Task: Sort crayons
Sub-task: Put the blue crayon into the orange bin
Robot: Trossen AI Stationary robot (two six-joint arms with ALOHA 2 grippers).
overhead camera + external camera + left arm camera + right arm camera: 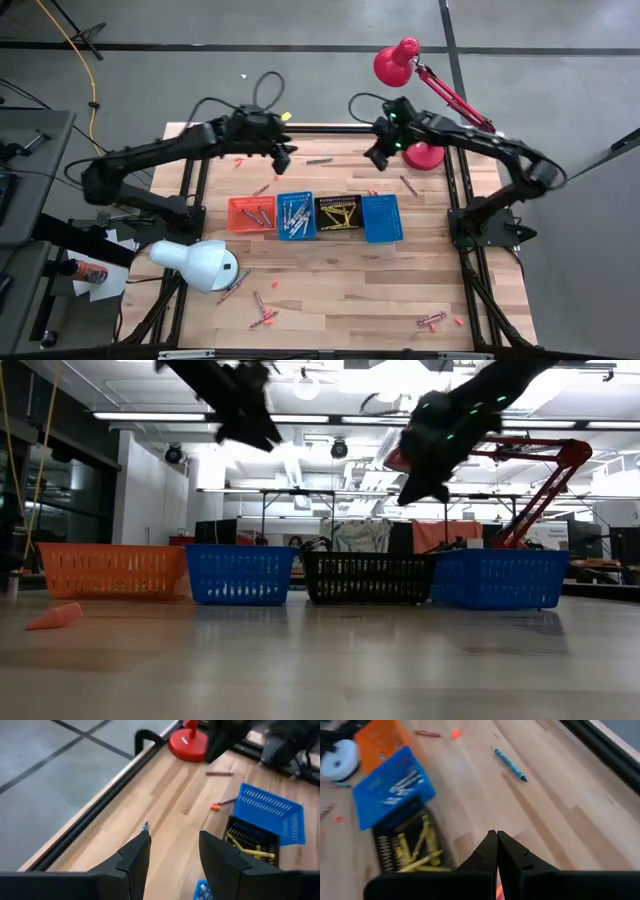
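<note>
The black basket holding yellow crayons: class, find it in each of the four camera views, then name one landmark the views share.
High view: the black basket is third in the row, between two blue baskets.
Low view: it sits right of centre, again between blue baskets.
Left wrist view: near the lower right, yellow crayons inside.
Right wrist view: lower left, full of yellow crayons.
Shared landmark: the blue basket with pale crayons beside it.

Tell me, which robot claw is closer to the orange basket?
Left. The left gripper hangs above the table just beyond the orange basket; the right gripper hangs farther off, past the black basket.
</note>
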